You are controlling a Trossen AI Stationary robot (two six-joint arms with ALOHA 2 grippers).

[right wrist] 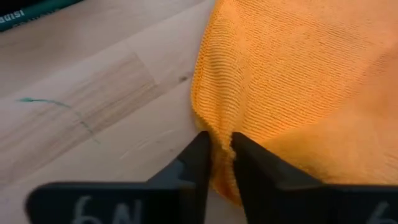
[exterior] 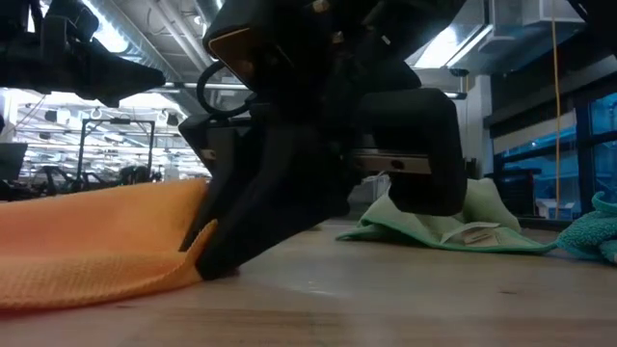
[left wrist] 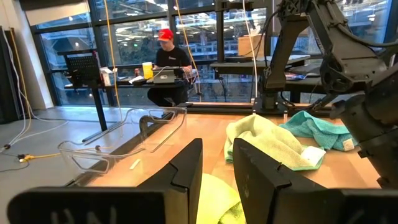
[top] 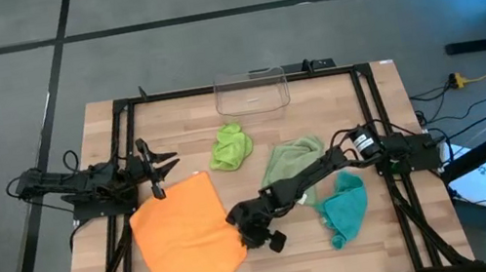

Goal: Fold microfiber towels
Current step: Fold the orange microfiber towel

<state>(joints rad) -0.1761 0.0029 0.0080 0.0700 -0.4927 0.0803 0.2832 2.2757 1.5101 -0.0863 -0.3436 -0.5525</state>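
Observation:
The orange towel [top: 186, 239] lies spread flat at the table's front left. My right gripper [top: 241, 225] is down at the towel's right edge, shut on it. The lime green towel [top: 230, 146] lies crumpled at mid-table. The pale sage towel [top: 289, 161] with its white tag [exterior: 472, 231] lies bunched right of it. The teal towel [top: 346, 206] lies bunched at the front right. My left gripper [top: 166, 162] hovers open and empty beyond the orange towel's far corner, pointing toward the lime towel [left wrist: 214, 199]. My right gripper pinches the orange towel's right edge [right wrist: 208, 127] between its two fingertips, near the towel's front-right corner. The fingers slant down from the table's right side [exterior: 217, 246]. The cloth puckers into a small fold at the pinch, and the rest of the towel lies flat on the table.
A clear plastic bin [top: 252, 92] stands at the table's far edge. A black frame [top: 368, 115] runs along the table's sides. Bare wood shows in front of the right gripper [right wrist: 93, 112]. A person sits at a desk in the room beyond [left wrist: 168, 59].

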